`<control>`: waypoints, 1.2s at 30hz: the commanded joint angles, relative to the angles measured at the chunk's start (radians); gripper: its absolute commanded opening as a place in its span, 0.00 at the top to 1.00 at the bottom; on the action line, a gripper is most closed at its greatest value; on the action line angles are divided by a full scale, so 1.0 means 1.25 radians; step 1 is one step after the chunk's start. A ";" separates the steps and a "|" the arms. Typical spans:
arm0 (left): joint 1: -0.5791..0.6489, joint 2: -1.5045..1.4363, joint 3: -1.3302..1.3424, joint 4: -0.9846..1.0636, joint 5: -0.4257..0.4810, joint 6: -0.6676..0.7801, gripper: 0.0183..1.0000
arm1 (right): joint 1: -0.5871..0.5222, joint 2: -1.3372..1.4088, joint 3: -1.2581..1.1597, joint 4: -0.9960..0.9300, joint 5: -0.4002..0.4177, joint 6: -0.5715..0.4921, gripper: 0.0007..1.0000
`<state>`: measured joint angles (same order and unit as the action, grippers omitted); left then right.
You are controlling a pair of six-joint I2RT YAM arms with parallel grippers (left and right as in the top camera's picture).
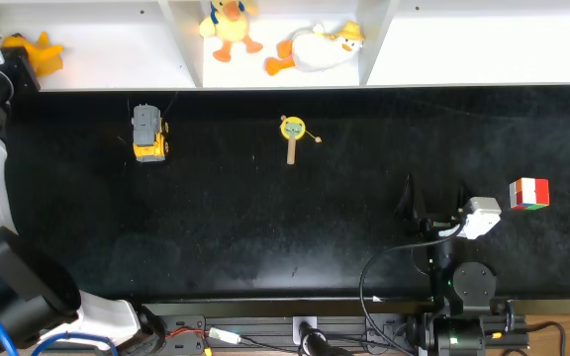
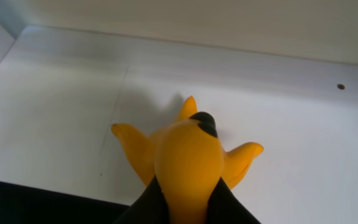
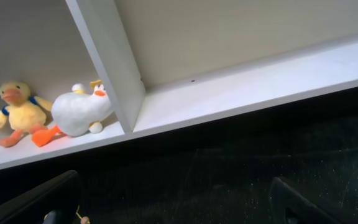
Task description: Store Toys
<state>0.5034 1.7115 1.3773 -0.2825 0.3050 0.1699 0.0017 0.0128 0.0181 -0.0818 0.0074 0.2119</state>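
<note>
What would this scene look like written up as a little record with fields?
Left gripper: shut on yellow toy, at the left shelf compartment
Right gripper: open, above the black table
Middle compartment: yellow duck plush, white duck plush
On table: toy truck, stick toy, coloured cube

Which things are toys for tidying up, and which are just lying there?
Toys for the job: yellow toy, toy truck, little drum on a stick, colour cube; yellow duck and white goose, already in the shelf.
Just lying about: cables along the table front edge.
</note>
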 commanded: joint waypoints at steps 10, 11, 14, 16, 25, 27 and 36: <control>-0.008 0.036 0.049 -0.009 -0.004 0.003 0.98 | 0.005 -0.006 -0.011 0.004 0.003 -0.002 0.00; -0.008 0.046 0.049 -0.009 0.004 0.003 0.98 | 0.005 -0.006 -0.011 0.004 0.003 -0.002 0.00; -0.012 0.075 0.049 0.002 0.021 0.003 0.98 | 0.005 -0.006 -0.011 0.004 0.003 -0.002 0.00; -0.017 0.087 0.049 0.017 0.021 0.003 0.98 | 0.005 -0.006 -0.011 0.004 0.003 -0.002 0.00; -0.022 0.100 0.048 0.057 0.020 0.003 0.42 | 0.005 -0.006 -0.011 0.004 0.004 -0.002 0.01; -0.022 0.100 0.048 0.057 0.021 0.003 0.32 | 0.005 -0.006 -0.011 0.004 0.003 -0.002 0.01; -0.022 0.100 0.048 0.057 0.021 0.003 0.00 | 0.005 -0.006 -0.011 0.004 0.004 -0.002 0.00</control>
<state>0.4835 1.8229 1.4296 -0.2111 0.3214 0.1749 0.0017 0.0128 0.0181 -0.0818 0.0071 0.2119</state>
